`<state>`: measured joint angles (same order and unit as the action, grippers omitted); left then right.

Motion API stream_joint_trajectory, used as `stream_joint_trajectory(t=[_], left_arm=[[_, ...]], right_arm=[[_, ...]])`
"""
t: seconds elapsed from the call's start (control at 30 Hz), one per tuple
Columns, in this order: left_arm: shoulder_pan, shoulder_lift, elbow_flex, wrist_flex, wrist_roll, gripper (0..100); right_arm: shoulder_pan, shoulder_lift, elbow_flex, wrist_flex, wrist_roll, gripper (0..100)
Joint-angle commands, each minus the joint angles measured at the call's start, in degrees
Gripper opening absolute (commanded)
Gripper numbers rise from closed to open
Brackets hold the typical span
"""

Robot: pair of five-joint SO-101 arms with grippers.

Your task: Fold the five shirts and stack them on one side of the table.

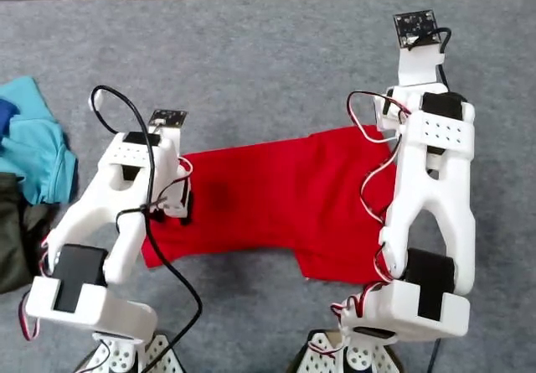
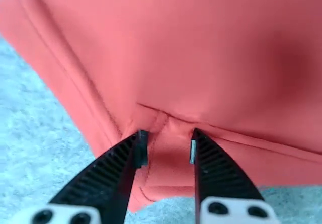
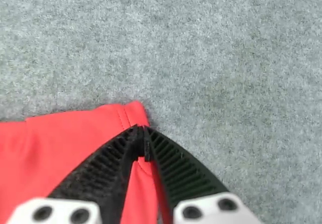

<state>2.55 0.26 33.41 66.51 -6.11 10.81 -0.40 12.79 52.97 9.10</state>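
A red shirt (image 1: pixel 268 197) lies spread across the middle of the grey table, partly folded. My left gripper (image 1: pixel 180 199) is at its left edge. In the left wrist view that gripper (image 2: pixel 167 146) is open, its black fingers (image 2: pixel 126 163) pressed down on either side of a puckered seam of the red shirt (image 2: pixel 201 58). My right gripper (image 1: pixel 392 120) is at the shirt's far right corner. In the right wrist view it (image 3: pixel 144 143) is shut, tips together above the hem corner of the red shirt (image 3: pixel 60 143), with cloth showing between the fingers.
A teal shirt (image 1: pixel 33 147) lies crumpled at the table's left edge, with a dark olive shirt (image 1: pixel 12 239) just in front of it. Bare grey table (image 1: pixel 251 63) stretches behind the red shirt and in front of it.
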Motion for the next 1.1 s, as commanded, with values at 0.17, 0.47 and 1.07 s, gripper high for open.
stream_joint_trajectory(t=[0.17, 0.47, 1.07], left_arm=[[-1.2, -0.2, -0.6, -0.7, 0.0, 6], [-0.7, -0.2, -0.9, -0.3, 0.6, 2], [10.5, -19.6, -0.2, 16.8, 3.3, 2]], right_arm=[[-0.6, -3.8, -0.7, -1.2, -0.4, 0.5], [-0.5, -3.9, -0.7, -1.3, -0.4, 0.5], [-0.5, -4.0, -0.6, -1.1, -0.1, 0.5]])
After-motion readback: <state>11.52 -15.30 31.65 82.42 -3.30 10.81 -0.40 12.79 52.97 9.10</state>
